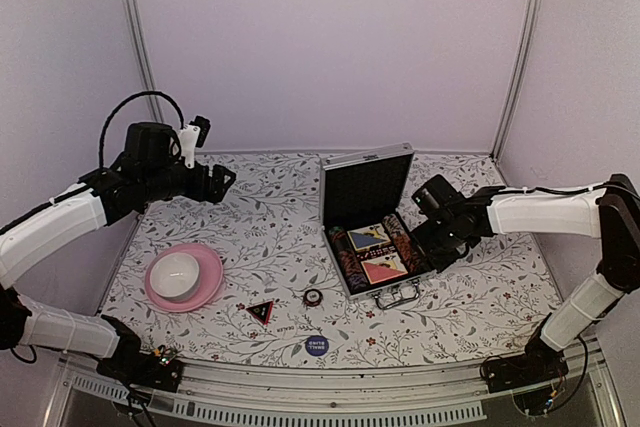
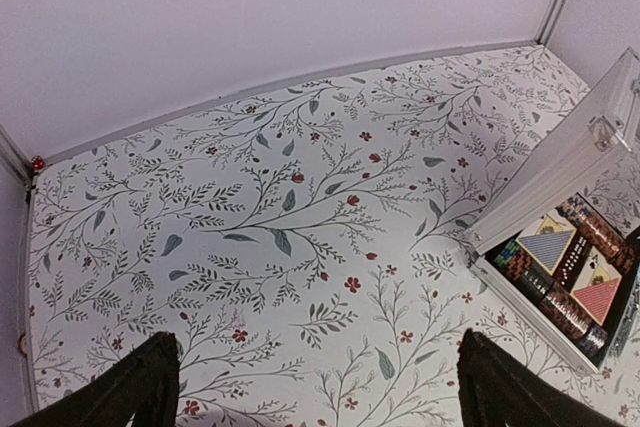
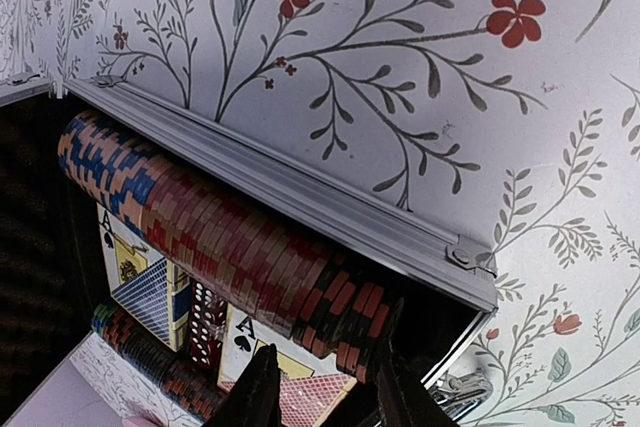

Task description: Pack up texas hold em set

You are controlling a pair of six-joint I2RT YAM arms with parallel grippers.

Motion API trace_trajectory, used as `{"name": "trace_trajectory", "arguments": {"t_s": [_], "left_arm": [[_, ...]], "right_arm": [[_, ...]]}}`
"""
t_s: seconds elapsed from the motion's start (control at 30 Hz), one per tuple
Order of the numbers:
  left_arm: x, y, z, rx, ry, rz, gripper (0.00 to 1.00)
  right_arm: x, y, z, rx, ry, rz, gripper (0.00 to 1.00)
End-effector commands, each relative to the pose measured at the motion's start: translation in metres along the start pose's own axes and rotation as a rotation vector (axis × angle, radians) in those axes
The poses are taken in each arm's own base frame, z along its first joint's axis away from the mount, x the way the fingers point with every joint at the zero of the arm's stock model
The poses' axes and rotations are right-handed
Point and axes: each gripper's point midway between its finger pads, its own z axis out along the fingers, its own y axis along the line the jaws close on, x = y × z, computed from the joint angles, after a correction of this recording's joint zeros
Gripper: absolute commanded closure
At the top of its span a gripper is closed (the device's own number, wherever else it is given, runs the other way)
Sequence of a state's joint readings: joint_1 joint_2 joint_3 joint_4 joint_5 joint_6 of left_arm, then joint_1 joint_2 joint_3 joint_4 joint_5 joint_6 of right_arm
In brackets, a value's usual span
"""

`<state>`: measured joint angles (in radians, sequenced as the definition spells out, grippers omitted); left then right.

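The silver case (image 1: 352, 282) lies open right of centre, its black-lined lid (image 1: 367, 185) upright and its metal handle (image 1: 397, 297) toward me. Inside are rows of striped chips (image 3: 230, 237), card decks (image 1: 378, 252) and red dice (image 3: 205, 322). My right gripper (image 1: 422, 247) hangs over the case's right side; in the right wrist view it (image 3: 328, 389) is open, with the black-red end of the chip row between its fingers. My left gripper (image 1: 225, 182) is open and empty, high over the far left; its fingers (image 2: 130, 387) frame bare cloth. The small brown box is not in view.
A pink plate (image 1: 210, 282) with a white bowl (image 1: 176, 272) sits at the near left. A red-black triangle (image 1: 261, 310), a loose chip (image 1: 313, 296) and a blue disc (image 1: 316, 345) lie on the floral cloth before the case. Walls close in on three sides.
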<state>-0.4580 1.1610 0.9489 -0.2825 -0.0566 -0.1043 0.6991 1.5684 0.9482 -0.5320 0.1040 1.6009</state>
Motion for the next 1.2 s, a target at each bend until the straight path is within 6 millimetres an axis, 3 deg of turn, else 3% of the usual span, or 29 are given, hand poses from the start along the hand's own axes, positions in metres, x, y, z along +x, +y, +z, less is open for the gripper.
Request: {"name": "trace_trajectory", "arguments": {"t_s": [0.0, 0.6, 0.77, 1.17], "left_arm": [[0.008, 0.001, 0.003, 0.008, 0.019, 0.005, 0.03], [0.009, -0.002, 0.004, 0.026, 0.026, 0.006, 0.03], [0.009, -0.002, 0.003, 0.03, 0.026, 0.006, 0.03], [0.009, -0.003, 0.003, 0.034, 0.024, 0.007, 0.03]], "right_arm": [[-0.007, 0.004, -0.008, -0.037, -0.026, 0.022, 0.66], [0.001, 0.003, 0.003, -0.037, 0.007, 0.008, 0.63], [0.002, 0.006, 0.007, -0.045, 0.012, -0.006, 0.55], [0.004, 0.008, 0.018, -0.038, 0.015, -0.013, 0.54]]}}
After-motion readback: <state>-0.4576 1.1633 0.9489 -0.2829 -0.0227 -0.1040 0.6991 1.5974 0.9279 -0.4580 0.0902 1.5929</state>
